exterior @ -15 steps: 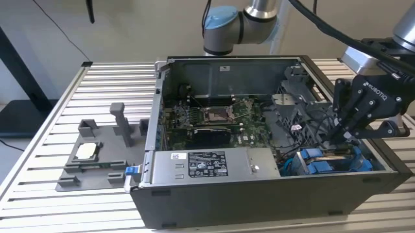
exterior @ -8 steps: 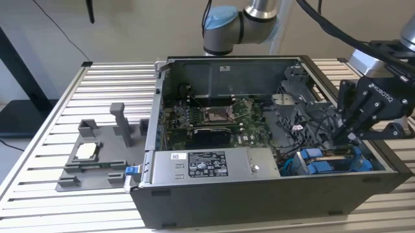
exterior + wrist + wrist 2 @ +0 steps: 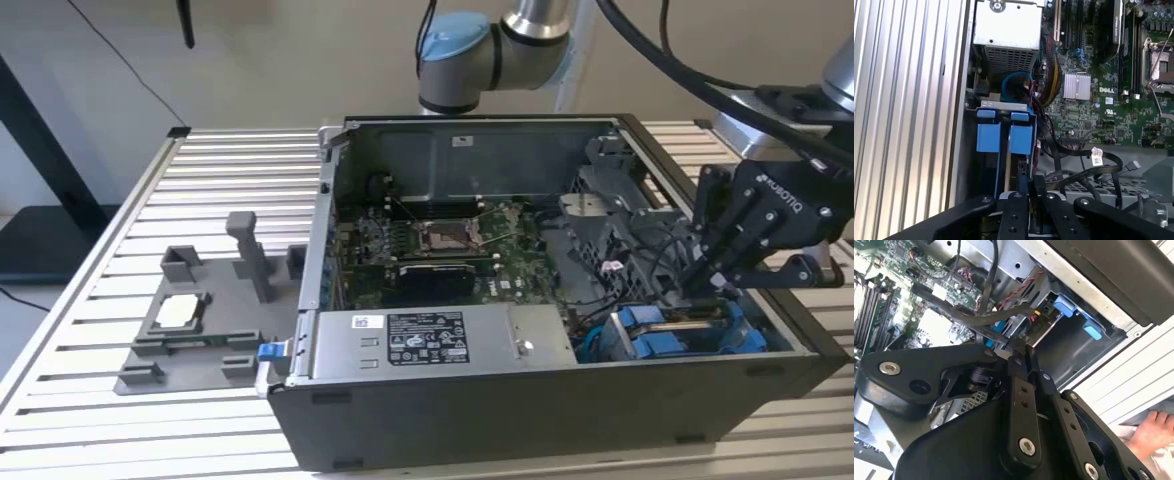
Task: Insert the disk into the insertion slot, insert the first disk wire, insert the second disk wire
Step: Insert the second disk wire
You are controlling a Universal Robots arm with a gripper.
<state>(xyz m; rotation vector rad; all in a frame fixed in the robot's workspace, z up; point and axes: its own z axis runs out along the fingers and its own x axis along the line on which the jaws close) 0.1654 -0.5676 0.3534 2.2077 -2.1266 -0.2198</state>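
Insertion slot (image 3: 674, 335) with blue rails sits inside the computer case (image 3: 534, 420), lower right of the exterior view. Claw (image 3: 707, 290) hangs just above it, drawn together; any grasped item cannot be determined.

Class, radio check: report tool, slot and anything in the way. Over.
Tool low in the case, at the slot. Black cables crowd it. Hand outside the case.
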